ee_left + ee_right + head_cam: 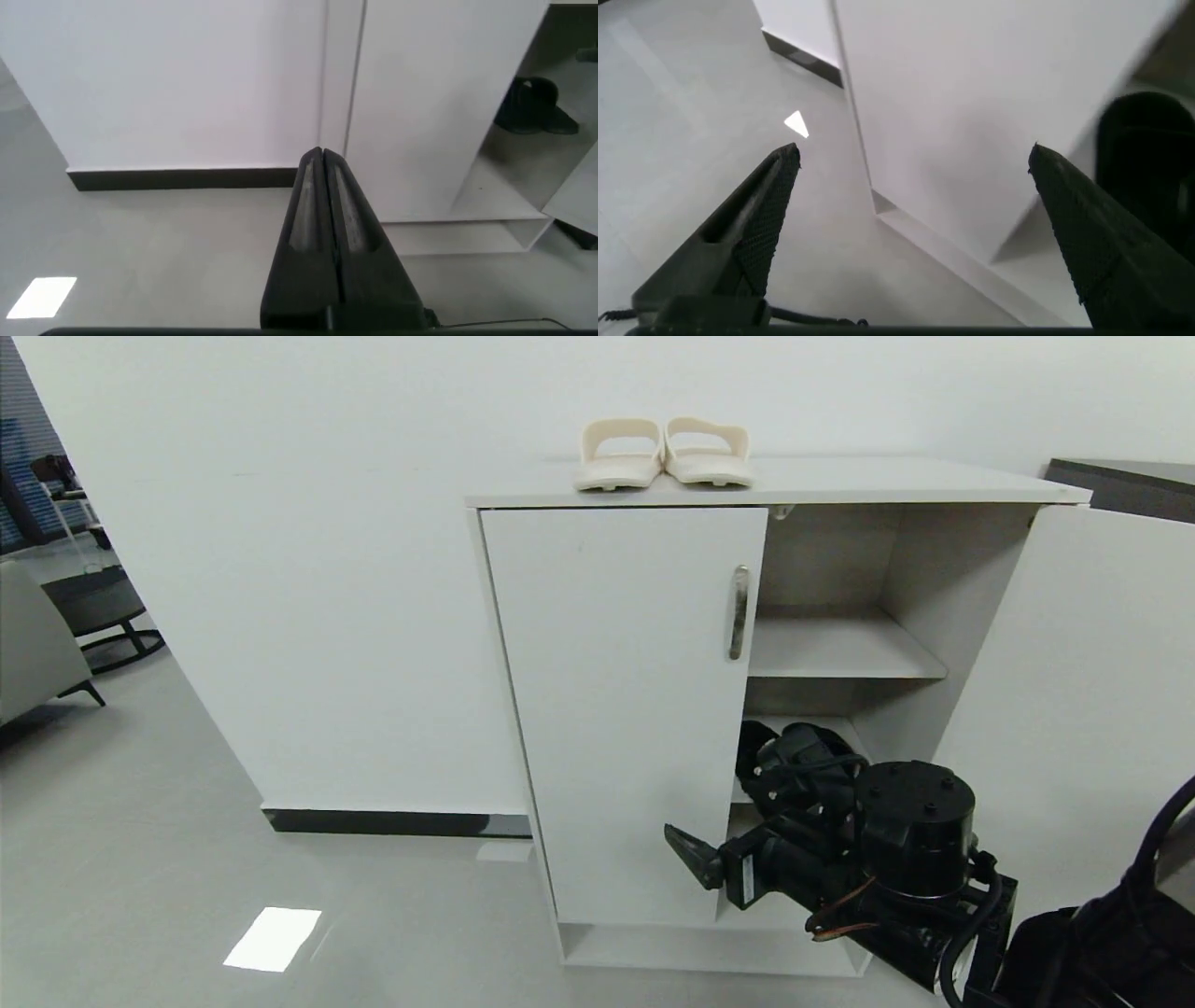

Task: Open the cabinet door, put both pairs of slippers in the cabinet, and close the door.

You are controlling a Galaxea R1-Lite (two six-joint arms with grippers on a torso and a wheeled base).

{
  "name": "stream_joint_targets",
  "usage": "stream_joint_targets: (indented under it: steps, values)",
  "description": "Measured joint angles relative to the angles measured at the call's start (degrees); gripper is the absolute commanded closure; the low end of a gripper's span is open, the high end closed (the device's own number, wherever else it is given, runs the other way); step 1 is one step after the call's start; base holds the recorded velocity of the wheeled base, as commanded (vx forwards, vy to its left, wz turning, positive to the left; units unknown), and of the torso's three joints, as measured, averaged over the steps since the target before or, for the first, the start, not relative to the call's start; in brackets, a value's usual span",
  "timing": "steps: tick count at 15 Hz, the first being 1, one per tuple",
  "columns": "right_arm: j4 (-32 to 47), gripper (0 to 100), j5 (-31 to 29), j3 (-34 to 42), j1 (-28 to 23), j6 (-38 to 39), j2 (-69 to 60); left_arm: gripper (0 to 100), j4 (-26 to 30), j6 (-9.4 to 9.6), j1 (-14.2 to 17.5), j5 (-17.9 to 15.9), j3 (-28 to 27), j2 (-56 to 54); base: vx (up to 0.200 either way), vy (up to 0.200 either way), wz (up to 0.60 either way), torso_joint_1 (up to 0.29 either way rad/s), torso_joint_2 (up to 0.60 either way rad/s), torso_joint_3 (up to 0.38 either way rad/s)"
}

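Observation:
A white cabinet [775, 481] stands against the wall, its left door [625, 709] shut and its right door [1074, 709] swung wide. A cream pair of slippers [663, 453] rests on its top. A black pair of slippers [780, 751] lies on a lower shelf inside, seen too in the left wrist view [533, 105] and the right wrist view [1148, 140]. My right gripper [709, 863] hangs low before the shut door, open and holding nothing [915, 154]. My left gripper [322, 154] is shut on nothing, facing the cabinet's left edge above the floor.
The upper shelf [840, 649] inside is bare. A metal handle [739, 613] runs down the shut door's edge. Grey floor spreads to the left, with a chair and a round table base [103, 625] far off. A dark counter [1130, 476] sits behind the cabinet on the right.

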Motion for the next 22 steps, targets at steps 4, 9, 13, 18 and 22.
stream_joint_targets:
  steps: [4,9,13,18,22]
  values:
    - [-0.09,0,0.04,0.35,-0.02,-0.72,0.0,100,0.02,-0.07,0.0,0.1,0.0,0.0,0.0,0.2,0.0,0.002,0.0,0.006]
    - [-0.04,0,0.11,0.6,-0.21,-0.68,0.09,100,-0.04,-0.68,0.05,0.24,0.0,0.0,0.0,0.0,0.0,0.006,-0.02,-0.015]
    - [0.05,0,0.04,0.63,-0.85,-0.66,0.2,100,-0.06,-0.67,0.0,0.24,0.0,0.0,0.0,0.0,0.0,0.116,-0.33,-0.243]
    - [0.11,0,-0.02,0.85,-0.9,-0.72,0.16,100,-0.09,-0.73,0.07,0.32,0.0,0.0,0.0,0.0,0.0,0.17,-0.46,-0.289]
    - [0.05,0,-0.07,1.15,-0.96,-0.79,0.16,100,-0.06,-0.76,0.0,0.43,0.0,0.0,0.0,0.0,0.0,0.192,-0.47,-0.282]
